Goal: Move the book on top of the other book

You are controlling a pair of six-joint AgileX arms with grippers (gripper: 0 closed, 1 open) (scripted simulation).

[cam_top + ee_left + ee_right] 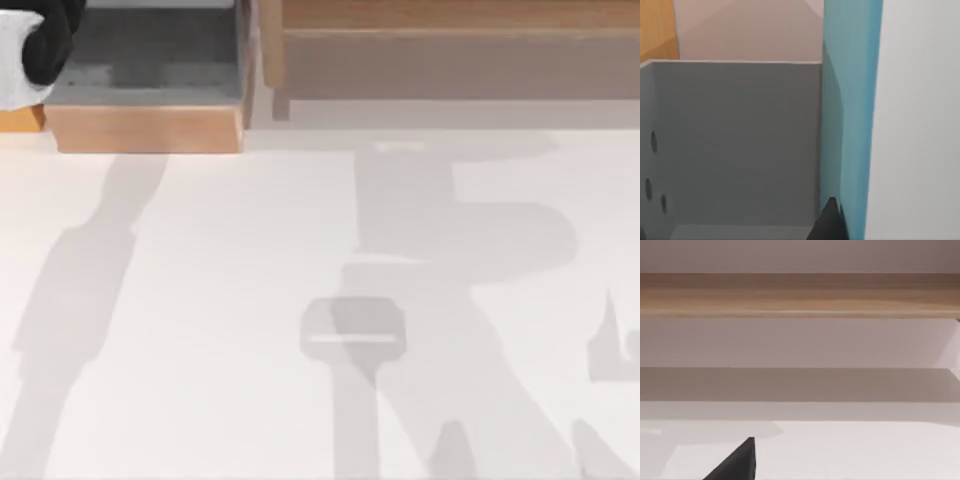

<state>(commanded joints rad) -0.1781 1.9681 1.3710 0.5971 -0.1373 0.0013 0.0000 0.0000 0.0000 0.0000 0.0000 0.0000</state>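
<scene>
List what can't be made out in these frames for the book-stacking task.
- Left arm, top view: cut off by the picture's top-left corner; its jaws can't be judged.
- Blue book, left wrist view: runs past the top and bottom edges, so its full extent and any grip on it are unclear.
- Dark fingertip, left wrist view: cut by the lower edge.
- Dark fingertip, right wrist view: a sliver at the lower edge; jaws unreadable.

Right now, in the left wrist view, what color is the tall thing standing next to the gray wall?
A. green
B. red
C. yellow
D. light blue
D: the upright slab beside the gray wall is light blue, maybe a book.
</scene>
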